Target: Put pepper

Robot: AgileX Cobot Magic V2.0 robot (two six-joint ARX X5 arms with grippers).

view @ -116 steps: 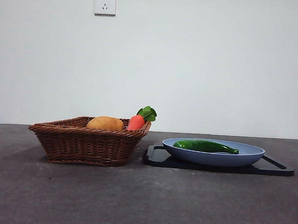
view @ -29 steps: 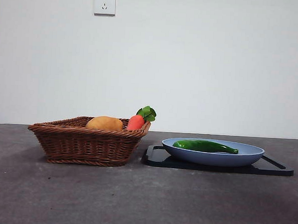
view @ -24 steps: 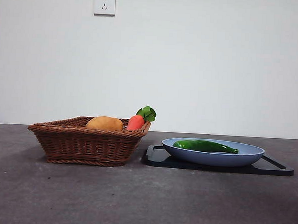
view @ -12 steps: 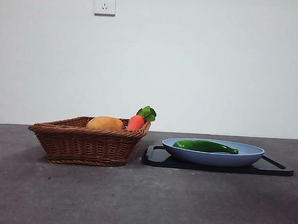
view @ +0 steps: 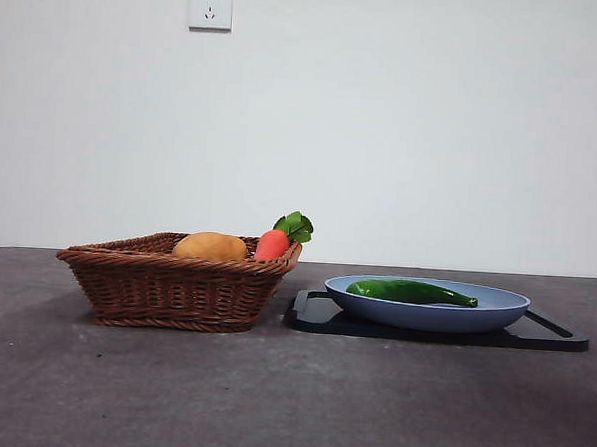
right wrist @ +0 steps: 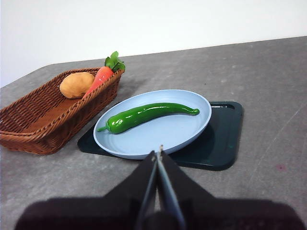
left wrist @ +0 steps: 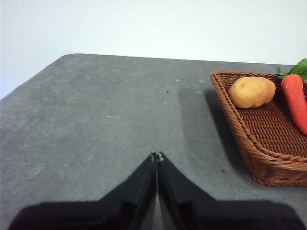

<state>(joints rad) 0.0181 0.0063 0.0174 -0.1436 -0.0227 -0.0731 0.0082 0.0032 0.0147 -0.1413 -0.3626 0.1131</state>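
Writing/brands: none legible on any item; wall socket [view: 211, 7] white, square, plain face.
Pepper [right wrist: 146, 115]: glossy dk-green chili, long, slim, slight curve, tapered tip; lies flat in blue plate, stalk end toward basket. Front view: tip points to 3 o'clock [view: 412, 292].
Plate [right wrist: 192, 130]: pale blue, round, shallow, smooth matte; sits on tray.
Tray [right wrist: 223, 143]: black, flat, rounded corners, cut-out handle slot.
Basket [view: 165, 289]: brown woven wicker, rectangular, flared walls; just beside tray, at 9 o'clock of plate in front view.
Potato [left wrist: 251, 91]: tan, smooth, oval; in basket.
Carrot [left wrist: 296, 100]: red-orange, green leaf top; in basket, leaning on rim nearest plate.
Table [view: 289, 403]: dk grey, fine-grained matte.
Left gripper [left wrist: 157, 156]: black jaws pressed together, nothing held; over bare table beside basket.
Right gripper [right wrist: 159, 152]: black jaws together, empty; near plate rim, apart from pepper.
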